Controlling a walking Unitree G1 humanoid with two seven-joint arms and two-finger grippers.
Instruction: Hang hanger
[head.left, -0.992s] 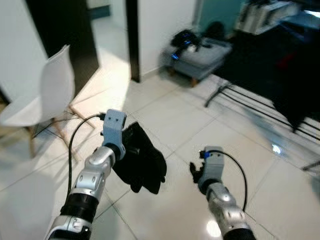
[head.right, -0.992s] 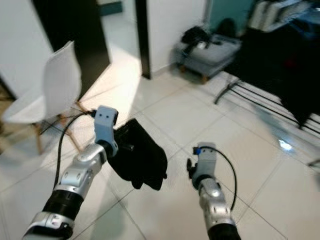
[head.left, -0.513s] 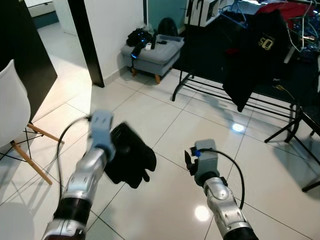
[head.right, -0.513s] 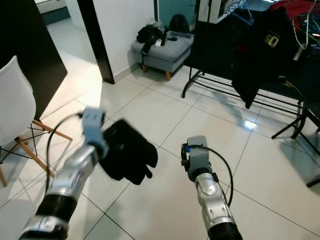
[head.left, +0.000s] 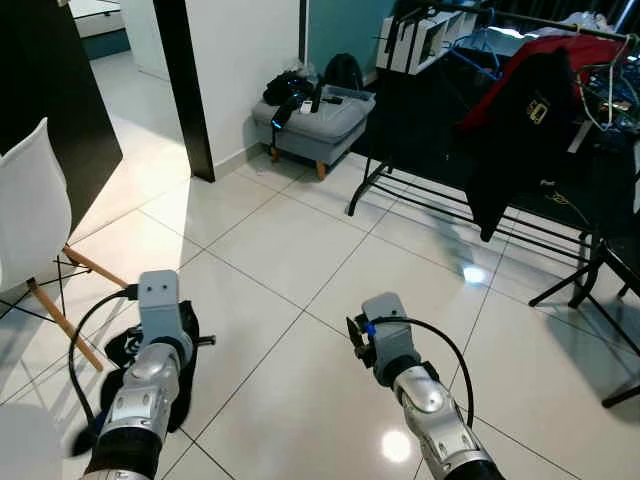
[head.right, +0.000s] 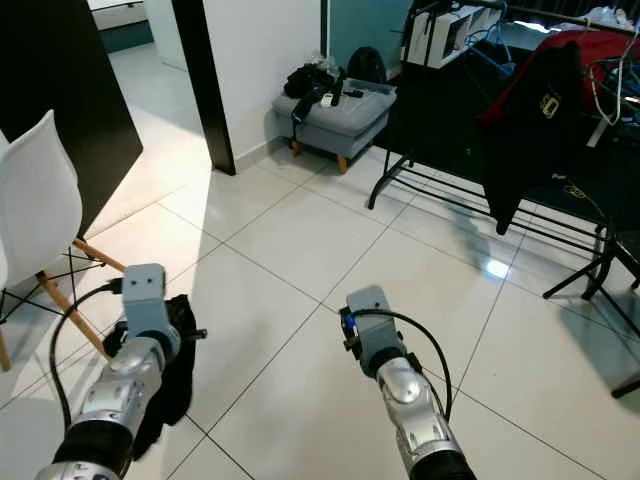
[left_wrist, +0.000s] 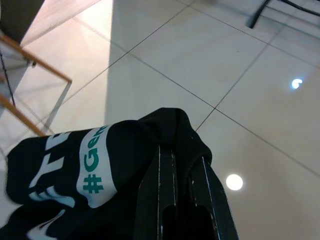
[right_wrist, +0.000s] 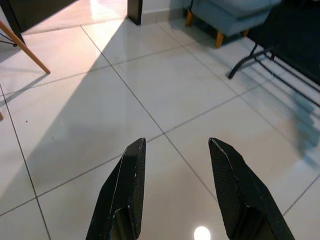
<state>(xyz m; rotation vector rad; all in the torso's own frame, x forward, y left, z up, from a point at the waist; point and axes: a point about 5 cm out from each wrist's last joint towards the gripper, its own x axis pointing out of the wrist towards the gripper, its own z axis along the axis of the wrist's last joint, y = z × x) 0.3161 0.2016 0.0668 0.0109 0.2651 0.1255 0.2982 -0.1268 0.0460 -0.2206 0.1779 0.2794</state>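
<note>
Glossy white floor tiles (head.left: 290, 250) run toward a clothes rack (head.left: 480, 200) hung with dark garments — a grey footstool (head.left: 318, 115) sits beside it, a white chair (head.left: 35, 220) off to the left. The left pincer (left_wrist: 181, 172) is clamped on a black garment (left_wrist: 100, 170) with green lettering, high over the tiles; no hanger can be made out in it. The right pincer (right_wrist: 177, 192) hovers with its fingers wide.

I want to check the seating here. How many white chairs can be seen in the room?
1. The white chair stands on the robot's left, beside the dark wall. The picture's edge cuts it off, so more may be hidden there.
</note>
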